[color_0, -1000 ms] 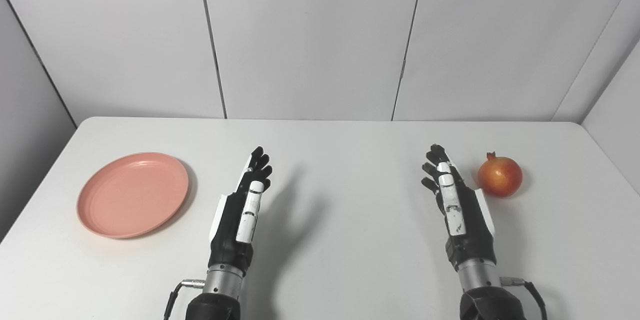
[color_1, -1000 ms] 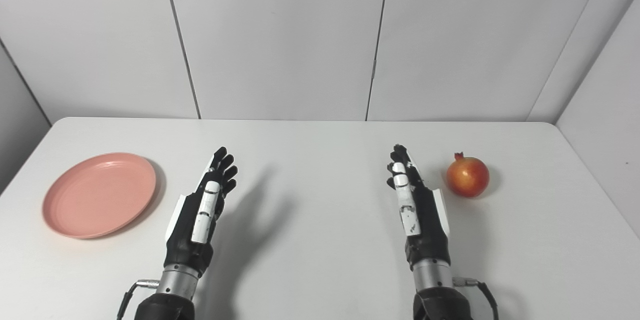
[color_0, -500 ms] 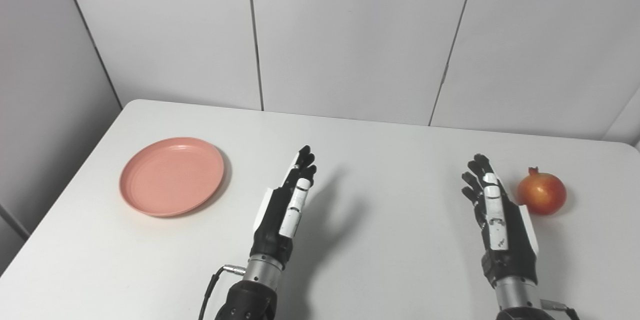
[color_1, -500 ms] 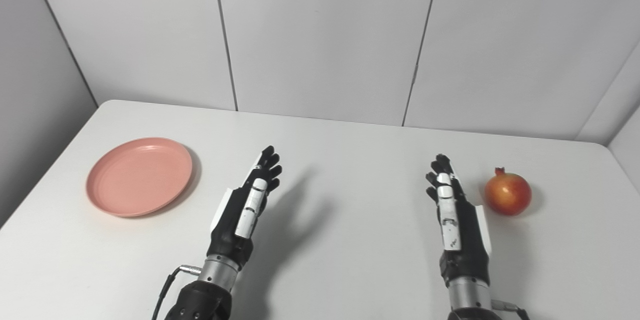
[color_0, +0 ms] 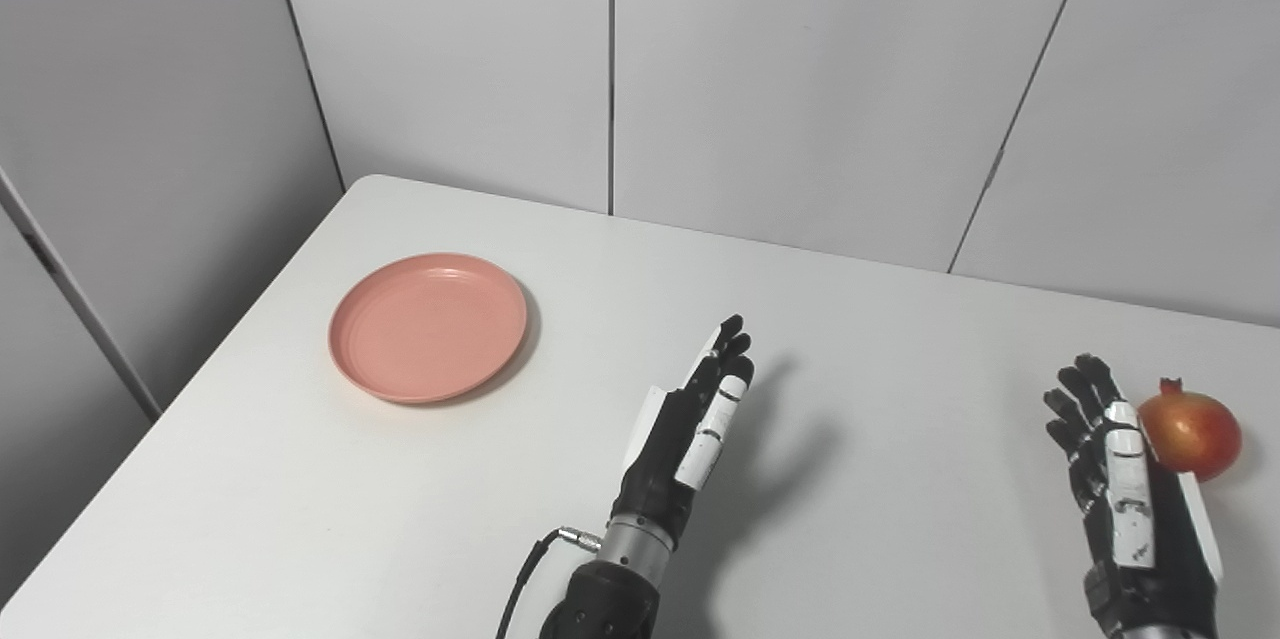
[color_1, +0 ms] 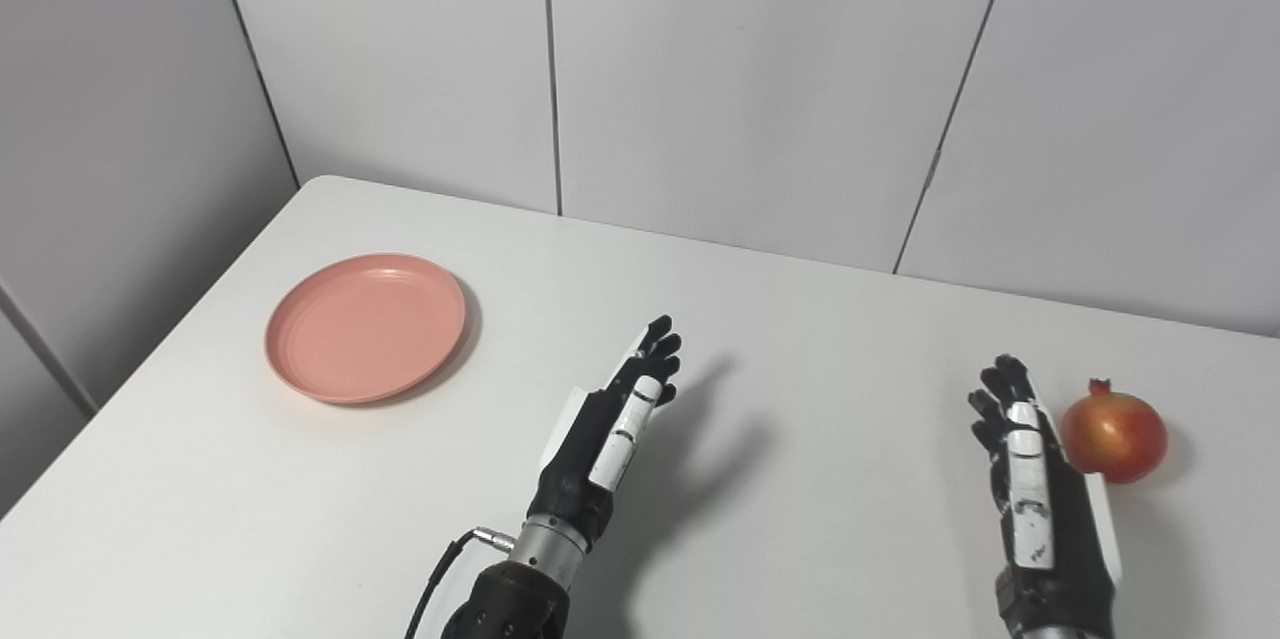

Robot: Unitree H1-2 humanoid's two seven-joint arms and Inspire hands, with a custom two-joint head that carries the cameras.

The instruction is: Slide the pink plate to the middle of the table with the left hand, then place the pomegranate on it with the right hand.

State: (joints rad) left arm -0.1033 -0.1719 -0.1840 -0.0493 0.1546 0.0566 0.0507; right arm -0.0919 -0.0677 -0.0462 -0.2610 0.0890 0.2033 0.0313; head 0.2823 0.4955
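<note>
pink plate (color_1: 366, 326) sitting empty on the table's (color_1: 820, 319) left side | left hand (color_1: 607, 439) empty, fingers stretched out, well right of it | right hand (color_1: 1040, 494) same deal, just beside the pomegranate (color_1: 1113, 436), not touching

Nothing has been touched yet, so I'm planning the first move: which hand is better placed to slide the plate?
Left hand: open and nearer the plate; the right hand sits beside the pomegranate.

Plate (color_0: 428, 327) lies left, pomegranate (color_0: 1190, 434) far right.
</note>
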